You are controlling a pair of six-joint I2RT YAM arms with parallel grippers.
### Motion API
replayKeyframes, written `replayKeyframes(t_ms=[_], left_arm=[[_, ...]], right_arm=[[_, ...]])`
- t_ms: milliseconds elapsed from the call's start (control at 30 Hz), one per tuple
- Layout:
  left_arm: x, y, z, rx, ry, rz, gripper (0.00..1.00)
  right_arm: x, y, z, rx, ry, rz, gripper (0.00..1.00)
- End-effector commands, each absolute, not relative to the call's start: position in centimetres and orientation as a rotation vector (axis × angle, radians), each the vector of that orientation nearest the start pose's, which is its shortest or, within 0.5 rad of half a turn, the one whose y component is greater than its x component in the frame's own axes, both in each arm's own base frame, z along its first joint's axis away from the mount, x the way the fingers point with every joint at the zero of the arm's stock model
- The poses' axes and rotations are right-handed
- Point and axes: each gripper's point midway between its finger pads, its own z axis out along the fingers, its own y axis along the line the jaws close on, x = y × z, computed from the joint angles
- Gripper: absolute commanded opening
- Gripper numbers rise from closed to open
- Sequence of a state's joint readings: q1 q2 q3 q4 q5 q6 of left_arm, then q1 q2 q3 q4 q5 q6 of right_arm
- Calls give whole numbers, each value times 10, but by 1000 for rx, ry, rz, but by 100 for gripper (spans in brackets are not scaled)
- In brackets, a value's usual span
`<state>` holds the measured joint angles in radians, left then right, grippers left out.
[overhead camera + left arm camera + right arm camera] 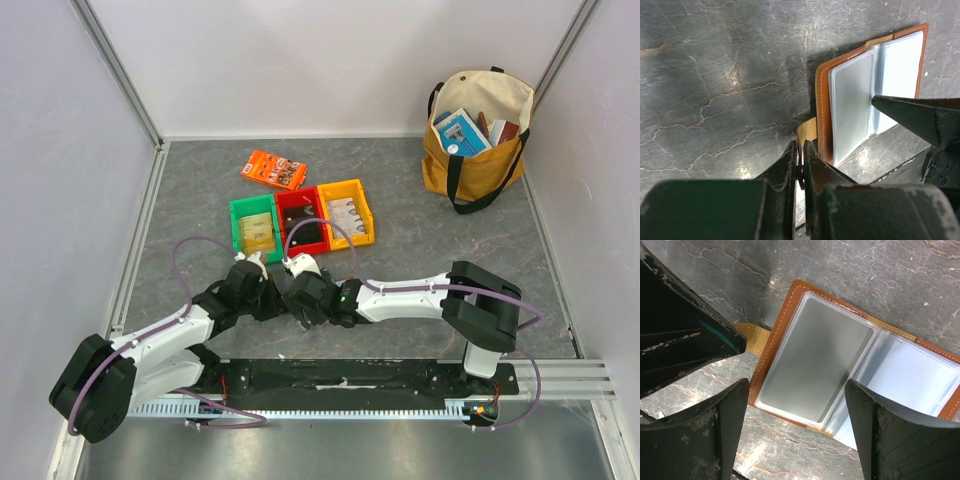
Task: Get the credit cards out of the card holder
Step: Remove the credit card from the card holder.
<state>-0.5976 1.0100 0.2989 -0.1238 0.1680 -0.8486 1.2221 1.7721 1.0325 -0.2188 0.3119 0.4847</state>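
The small brown leather bifold card holder [789, 315] with pale blue lining lies open on the grey marbled worktop [865, 270]. It sits where the two arms meet, near the red plastic bin [298, 203], and the arms hide it from the overhead view. The left pincer [800, 150] is clenched on the tan leather closing tab [754, 337] that sticks out from the holder's edge. This is presumably to anchor the holder so it neither slides nor folds shut while a card is drawn.

The right pincer [795, 385] is released, its two fingers [715, 430] standing wide on either side of the clear plastic sleeve [785, 390] and grasping nothing. That straddle looks like a line-up for nipping the silvery grey rectangular credit card [815, 365] that shows through the sleeve.

No card is out yet, so the task looks to be at its start. The likely snag is the thin, slick sleeve: the pincer may catch plastic rather than card, or drag the whole holder if the tab grip slips
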Motion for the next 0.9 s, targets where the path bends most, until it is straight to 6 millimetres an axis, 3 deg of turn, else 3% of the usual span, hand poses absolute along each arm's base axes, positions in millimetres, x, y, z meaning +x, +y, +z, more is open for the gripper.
replayKeyframes(t_ms=[0,267,533,867], left_arm=[[170,-191,28,-259,2546,-854,2],[168,-187,26,-254,2554,-831,2],[167,-186,25,-237,2563,-810,2],[167,-186,25,-235,2567,-812,2]], right_arm=[[183,373,50,-753,2310,307,83],[186,361,59,-762,2299,252,79],[188,358,80,-756,2282,299,76],[192,350,73,-752,2329,323,75]])
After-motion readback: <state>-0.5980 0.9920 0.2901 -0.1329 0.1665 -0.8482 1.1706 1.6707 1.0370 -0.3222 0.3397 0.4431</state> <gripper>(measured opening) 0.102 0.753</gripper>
